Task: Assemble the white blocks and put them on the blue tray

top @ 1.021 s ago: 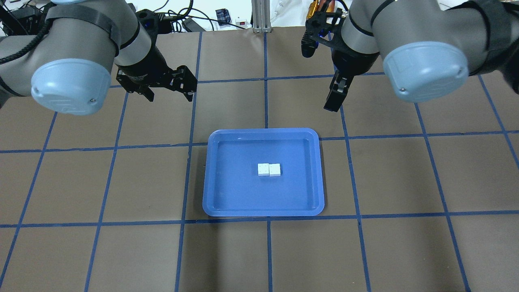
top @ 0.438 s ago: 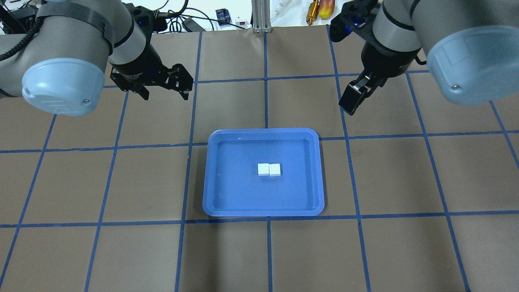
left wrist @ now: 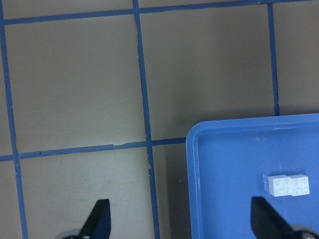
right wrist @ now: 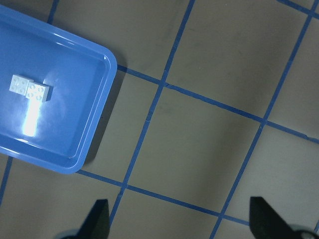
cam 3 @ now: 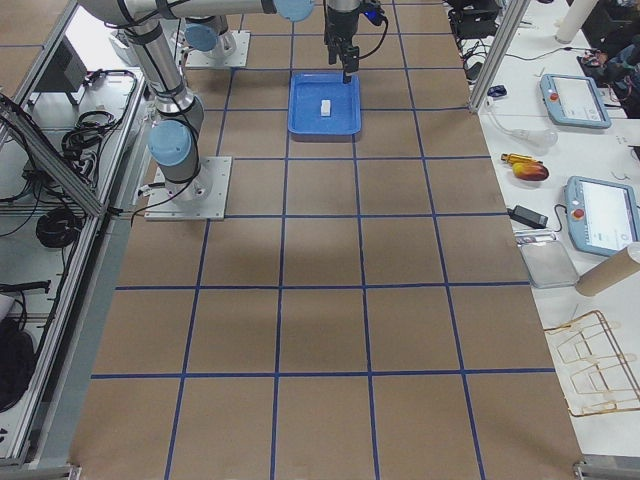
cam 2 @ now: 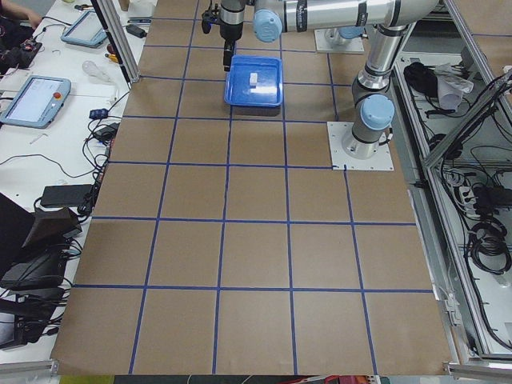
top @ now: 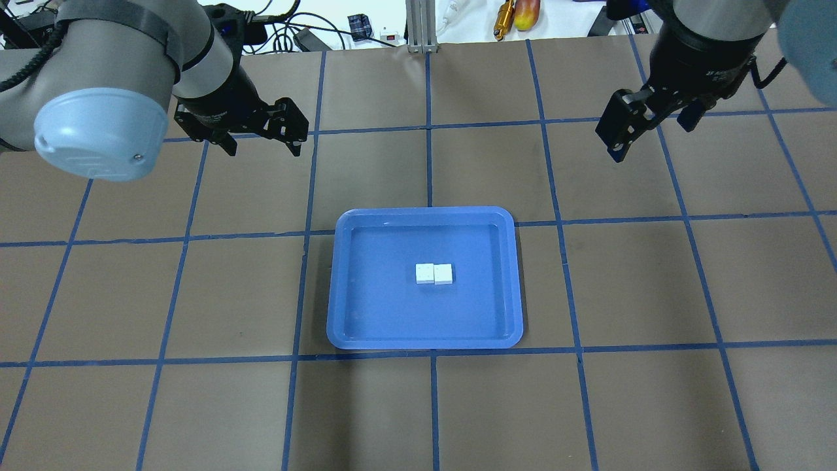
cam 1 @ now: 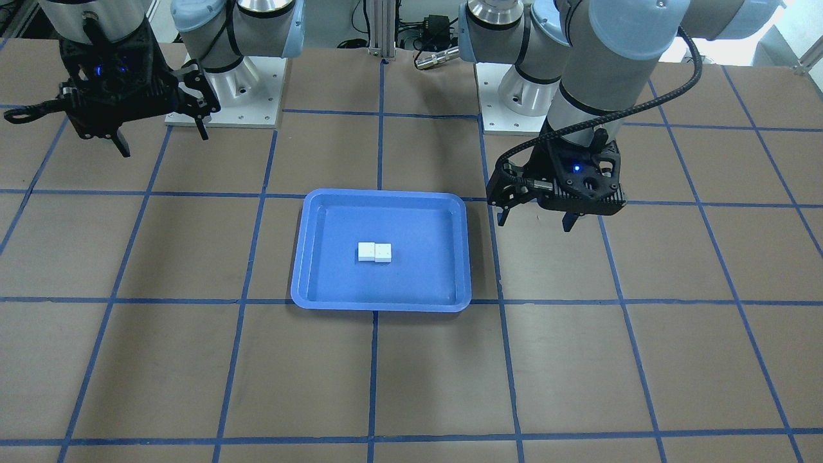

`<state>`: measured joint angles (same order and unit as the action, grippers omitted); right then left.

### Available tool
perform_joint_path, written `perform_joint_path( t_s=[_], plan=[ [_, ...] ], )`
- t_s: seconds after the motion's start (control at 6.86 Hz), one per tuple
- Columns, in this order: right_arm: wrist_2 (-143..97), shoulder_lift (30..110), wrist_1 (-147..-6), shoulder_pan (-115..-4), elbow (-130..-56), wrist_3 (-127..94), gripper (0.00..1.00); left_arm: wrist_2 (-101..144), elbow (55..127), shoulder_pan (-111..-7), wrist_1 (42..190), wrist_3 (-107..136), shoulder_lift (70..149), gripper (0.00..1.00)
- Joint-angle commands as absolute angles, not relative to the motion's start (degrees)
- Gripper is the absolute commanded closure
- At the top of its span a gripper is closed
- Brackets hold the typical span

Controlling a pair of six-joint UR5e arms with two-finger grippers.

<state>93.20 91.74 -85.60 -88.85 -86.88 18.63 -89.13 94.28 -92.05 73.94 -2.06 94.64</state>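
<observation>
The white blocks (top: 434, 273), touching side by side mid blue tray (top: 346, 281), lie robotward between the left pincer (top: 263, 149) and the right pincer (cam 1: 164, 145), both spread wide and empty.

I hold my left gripper (top: 261, 146) up in the air at the far left, pointing down, its fingers spread wide and empty. My right gripper (top: 649, 127) hangs at the far right, spread wide and empty too.

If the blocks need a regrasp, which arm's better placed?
Left, probably. Its open gripper hangs just beside the tray, with the blocks close by. The right gripper, also open, sits farther off, out away from its base.
</observation>
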Motion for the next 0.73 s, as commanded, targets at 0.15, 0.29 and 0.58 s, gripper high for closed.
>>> perform_joint_path(
  t_s=[0.15, 0.29, 0.58],
  plan=[
    [92.4, 91.1, -91.6, -88.5, -86.7, 2.7, 0.0, -89.6, 93.9, -92.0, 74.1, -1.9, 94.8, 0.0],
    [92.4, 90.9, -92.5, -88.6, -86.7, 2.7, 0.0, -89.4, 93.7, -92.0, 74.1, -1.7, 94.7, 0.0],
    [92.5, 91.0, -93.0, -88.6, -87.2, 2.4, 0.0, -89.7, 94.0, -92.1, 74.6, -1.7, 94.4, 0.0]
  ],
)
